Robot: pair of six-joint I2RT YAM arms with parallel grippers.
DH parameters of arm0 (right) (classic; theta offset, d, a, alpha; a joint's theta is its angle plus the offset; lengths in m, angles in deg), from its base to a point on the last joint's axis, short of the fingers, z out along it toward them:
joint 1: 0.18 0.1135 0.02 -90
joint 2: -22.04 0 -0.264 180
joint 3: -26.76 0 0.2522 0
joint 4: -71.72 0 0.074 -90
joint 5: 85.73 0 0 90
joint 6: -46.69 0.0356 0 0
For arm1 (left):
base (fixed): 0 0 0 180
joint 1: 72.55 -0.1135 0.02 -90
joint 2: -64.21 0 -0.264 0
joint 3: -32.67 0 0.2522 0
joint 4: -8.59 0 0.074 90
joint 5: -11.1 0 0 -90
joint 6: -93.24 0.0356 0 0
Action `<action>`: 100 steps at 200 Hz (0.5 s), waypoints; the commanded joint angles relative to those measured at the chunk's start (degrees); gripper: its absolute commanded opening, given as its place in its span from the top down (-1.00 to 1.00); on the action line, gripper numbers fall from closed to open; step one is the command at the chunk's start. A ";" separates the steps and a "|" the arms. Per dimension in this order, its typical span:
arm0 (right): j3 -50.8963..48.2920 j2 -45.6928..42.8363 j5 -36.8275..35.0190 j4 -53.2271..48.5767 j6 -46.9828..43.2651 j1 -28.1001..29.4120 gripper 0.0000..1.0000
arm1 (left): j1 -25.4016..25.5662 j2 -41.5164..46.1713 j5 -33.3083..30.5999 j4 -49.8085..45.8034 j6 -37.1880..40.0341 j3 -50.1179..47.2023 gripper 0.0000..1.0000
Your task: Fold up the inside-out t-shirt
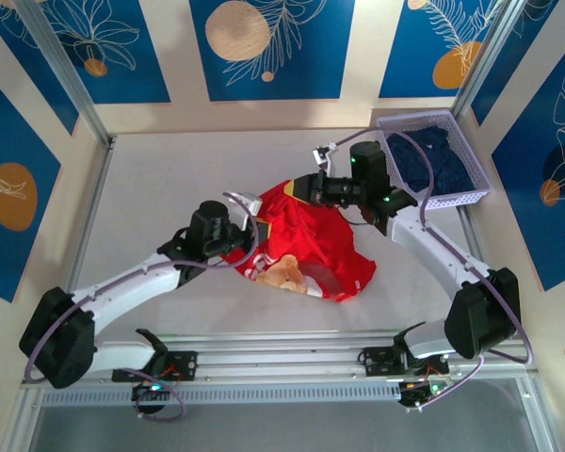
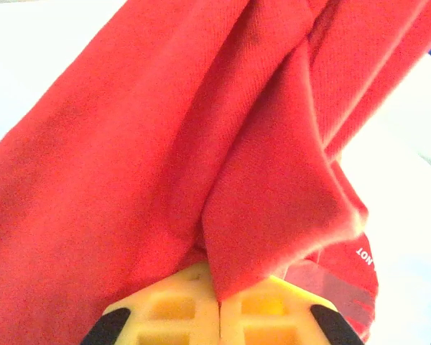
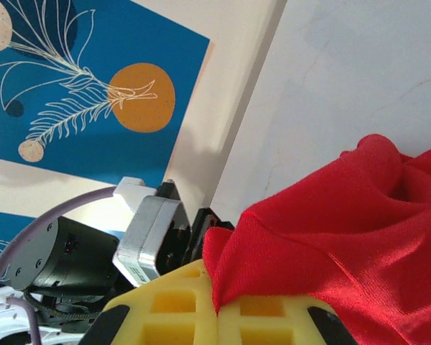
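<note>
**Fig.** Bright red, soft cloth, short-sleeved t-shirt (image 1: pixel 311 240), bunched near the middle of the pale grey table (image 1: pixel 160 179), with a tan-and-white print showing at its near edge. Left gripper (image 1: pixel 254 229) grips a fold at the shirt's left side, its yellow fingers (image 2: pixel 165 309) pressed together on the cloth. Right gripper (image 1: pixel 299 188) holds the far edge, jaws likewise closed on red fabric. Lavender plastic basket (image 1: pixel 457 200) holding dark navy clothing (image 1: pixel 433 155) stands at the far right corner

Your right gripper (image 3: pixel 217 305) pinches a fold of the red t-shirt (image 3: pixel 345 244). The other arm (image 3: pixel 79 259) sits close on the left, with a blue wall (image 3: pixel 93 79) behind.
</note>
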 commanded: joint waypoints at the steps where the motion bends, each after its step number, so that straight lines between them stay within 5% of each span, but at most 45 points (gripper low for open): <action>1: 5.95 -1.82 3.13 0.49 -2.31 -2.21 1.00 | 0.04 1.83 -3.29 -6.58 1.43 -4.94 0.81; 72: 7.37 0.61 6.43 -2.84 -5.00 -2.37 1.00 | -0.08 6.02 -4.33 -10.10 3.34 -4.56 0.65; 100: 7.60 0.93 5.61 -4.08 -5.57 -1.82 1.00 | 0.02 7.42 1.66 -9.27 1.00 -1.15 0.26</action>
